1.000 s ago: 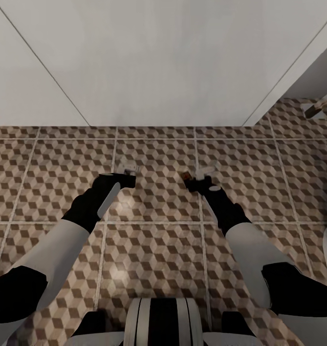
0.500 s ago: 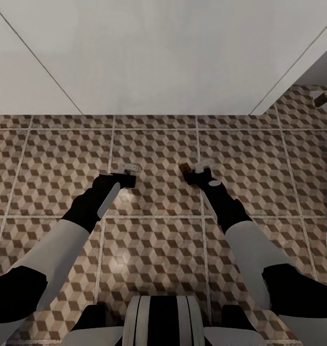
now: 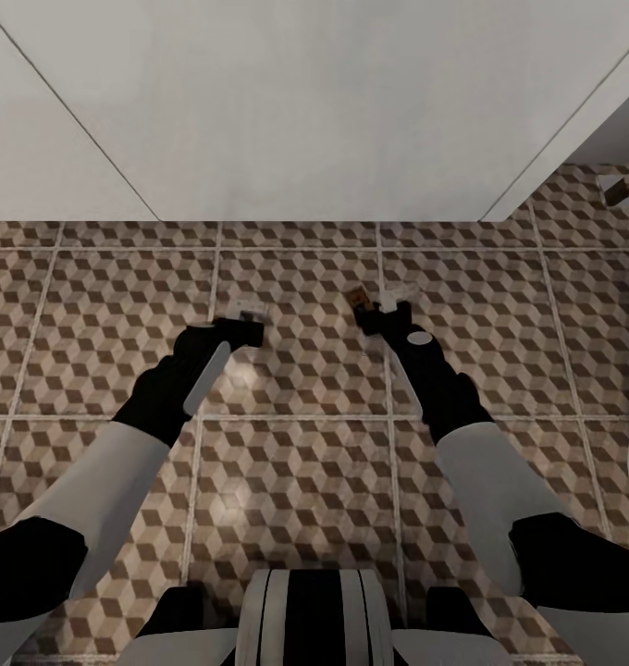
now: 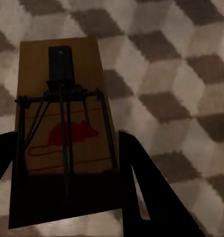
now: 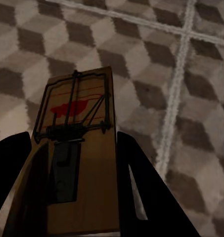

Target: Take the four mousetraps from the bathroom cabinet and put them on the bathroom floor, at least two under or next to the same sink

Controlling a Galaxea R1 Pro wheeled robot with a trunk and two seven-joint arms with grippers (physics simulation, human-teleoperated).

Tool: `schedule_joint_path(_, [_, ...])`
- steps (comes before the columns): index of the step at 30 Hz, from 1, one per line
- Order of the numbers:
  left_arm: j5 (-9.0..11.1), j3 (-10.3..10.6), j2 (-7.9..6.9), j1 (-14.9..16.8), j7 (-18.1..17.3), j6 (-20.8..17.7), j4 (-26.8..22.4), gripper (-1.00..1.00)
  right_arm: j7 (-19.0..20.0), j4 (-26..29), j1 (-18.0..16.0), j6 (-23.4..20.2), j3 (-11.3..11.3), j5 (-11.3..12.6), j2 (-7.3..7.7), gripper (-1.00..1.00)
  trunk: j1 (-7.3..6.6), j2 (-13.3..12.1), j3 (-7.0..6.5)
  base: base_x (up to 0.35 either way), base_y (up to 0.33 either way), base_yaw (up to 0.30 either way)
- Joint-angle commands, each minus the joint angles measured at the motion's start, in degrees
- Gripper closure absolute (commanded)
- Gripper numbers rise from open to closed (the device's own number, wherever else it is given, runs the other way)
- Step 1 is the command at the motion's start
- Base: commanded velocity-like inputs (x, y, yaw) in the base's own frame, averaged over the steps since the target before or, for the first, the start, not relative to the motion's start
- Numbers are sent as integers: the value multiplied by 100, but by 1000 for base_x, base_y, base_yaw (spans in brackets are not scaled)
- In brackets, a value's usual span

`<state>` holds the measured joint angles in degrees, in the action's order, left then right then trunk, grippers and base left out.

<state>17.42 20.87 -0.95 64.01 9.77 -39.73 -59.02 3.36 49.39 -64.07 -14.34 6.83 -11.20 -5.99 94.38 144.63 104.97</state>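
Cube-patterned bathroom floor (image 3: 296, 462) lies below us. Our left gripper (image 4: 67, 197) has jaws clamped on one mousetrap (image 4: 62, 128); our right gripper (image 5: 72, 197) clamps another mousetrap (image 5: 74, 158).

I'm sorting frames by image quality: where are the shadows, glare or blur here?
Head view: soft, slightly blurred; a pale glare patch on the cube-patterned tile floor near the left gripper.
Left wrist view: the flat brown wooden mousetrap darkens into shadow toward the gripper.
Right wrist view: the same shading on its brown mousetrap; tiles look coarse.

cube-pattern tile floor (image 3: 296, 481), pale grout lines
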Motion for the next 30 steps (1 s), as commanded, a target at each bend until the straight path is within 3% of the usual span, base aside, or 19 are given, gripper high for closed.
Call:
schedule_joint_path(1, [39,22,-8,1,51,-21,-59,100,33,38,0,-33,-7,-58,-1,100,0,1,3,0,0,0])
schedule_joint_path(11, [33,22,-48,-31,51,-24,-479,100,33,242,1,-41,2,-65,4,100,0,1,3,0,0,0])
schedule_joint_path(18, [36,23,-137,-40,51,-26,-528,100,31,247,14,-42,-2,-66,17,100,0,1,3,0,0,0])
schedule_joint_path(30, [35,30,-151,-46,51,-26,-550,100,24,251,17,-59,-6,-105,19,100,28,16,3,0,0,0])
